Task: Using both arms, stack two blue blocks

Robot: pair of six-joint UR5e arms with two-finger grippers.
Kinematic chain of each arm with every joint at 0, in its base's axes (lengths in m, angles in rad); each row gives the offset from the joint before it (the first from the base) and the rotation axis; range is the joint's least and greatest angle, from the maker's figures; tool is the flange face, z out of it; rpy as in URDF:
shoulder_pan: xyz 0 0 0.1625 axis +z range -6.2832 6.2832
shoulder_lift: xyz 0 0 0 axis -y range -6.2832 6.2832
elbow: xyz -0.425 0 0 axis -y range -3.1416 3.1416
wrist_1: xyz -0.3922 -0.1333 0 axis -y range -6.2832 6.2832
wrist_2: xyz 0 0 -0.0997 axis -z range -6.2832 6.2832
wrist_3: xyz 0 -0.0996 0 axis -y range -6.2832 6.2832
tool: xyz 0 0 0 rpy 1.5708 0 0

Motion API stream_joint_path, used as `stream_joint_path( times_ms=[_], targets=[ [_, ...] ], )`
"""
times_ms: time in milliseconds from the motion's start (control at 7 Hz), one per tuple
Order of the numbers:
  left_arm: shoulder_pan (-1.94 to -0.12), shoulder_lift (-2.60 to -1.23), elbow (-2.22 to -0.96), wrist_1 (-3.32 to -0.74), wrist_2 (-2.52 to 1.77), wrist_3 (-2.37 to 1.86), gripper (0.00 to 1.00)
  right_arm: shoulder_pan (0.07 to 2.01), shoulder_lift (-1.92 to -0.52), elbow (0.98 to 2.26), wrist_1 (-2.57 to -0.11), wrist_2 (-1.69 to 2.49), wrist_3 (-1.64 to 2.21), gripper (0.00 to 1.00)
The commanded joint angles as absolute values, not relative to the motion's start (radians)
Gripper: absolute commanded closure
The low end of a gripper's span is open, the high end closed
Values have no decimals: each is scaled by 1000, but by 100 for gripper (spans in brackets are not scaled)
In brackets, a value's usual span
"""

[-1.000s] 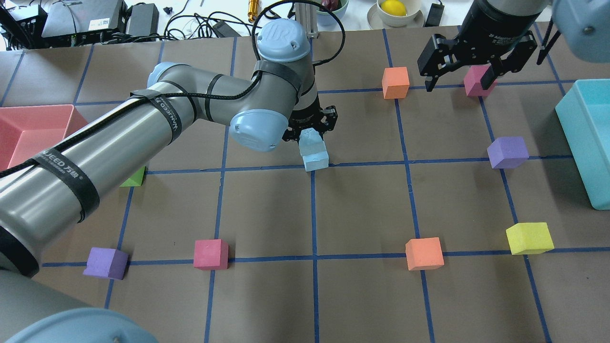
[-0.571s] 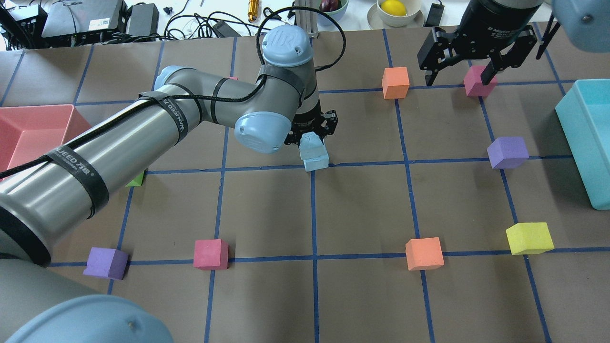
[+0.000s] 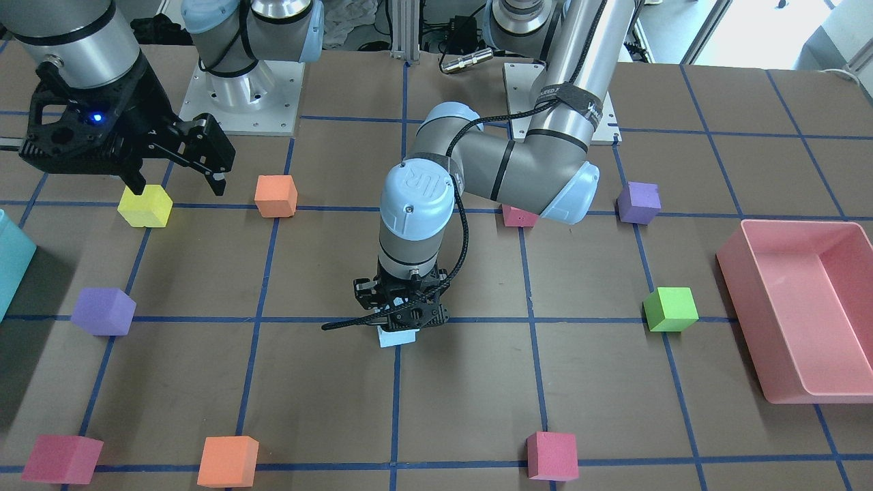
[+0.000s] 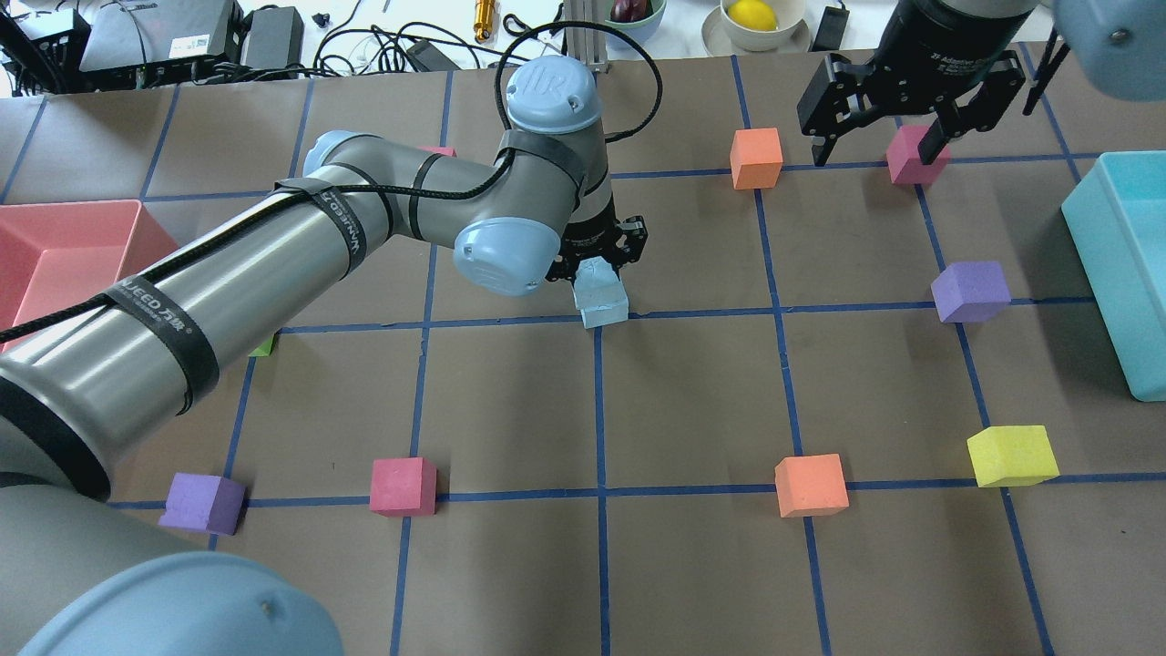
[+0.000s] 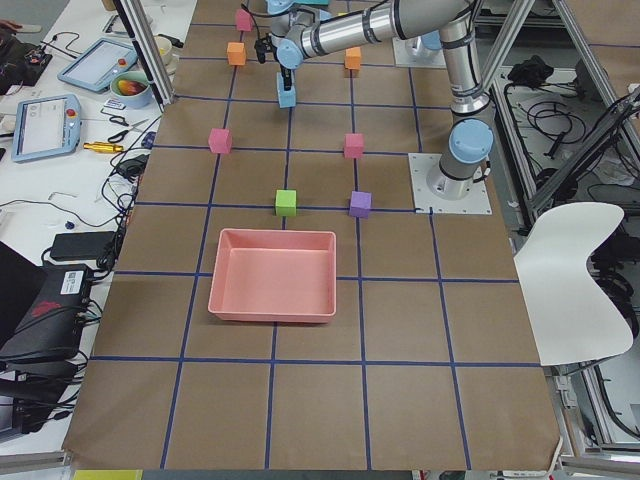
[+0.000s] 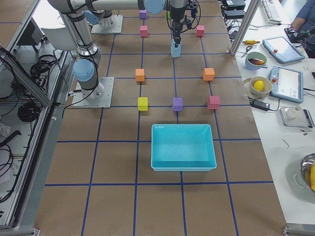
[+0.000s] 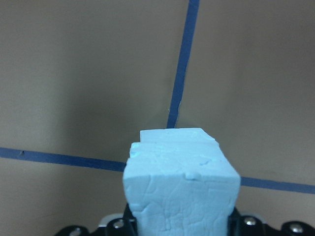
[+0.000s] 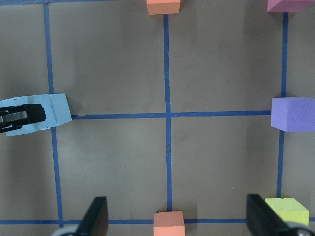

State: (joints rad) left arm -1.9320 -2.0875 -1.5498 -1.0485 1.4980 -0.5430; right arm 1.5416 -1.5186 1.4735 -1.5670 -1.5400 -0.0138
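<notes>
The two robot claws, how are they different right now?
The left gripper is shut on the upper blue block; the right gripper is open and empty. The left gripper is low at the middle of the table, its block sitting on the lower blue block; the right gripper hangs high, off to the robot's right. Both are black with two fingers.

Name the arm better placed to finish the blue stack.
Left: the left end effector grips the upper blue block over the lower blue block. The right end effector is open, far away.
</notes>
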Motion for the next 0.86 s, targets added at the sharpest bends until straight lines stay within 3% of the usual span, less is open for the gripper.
stream_joint_path(
  times_ms=[0, 429, 714],
  targets=[
    [-1933, -2066, -1543, -1052, 1487, -565, 0, 1542, -1519, 1476, -1566, -1540, -15, 0],
    [-1910, -1982, -1531, -1086, 1486, -526, 0, 1542, -1519, 1476, -1566, -1542, -15, 0],
    [-1768, -1863, -1534, -1223, 1494, -339, 0, 1542, -1519, 1474, -1566, -1542, -15, 0]
  ],
)
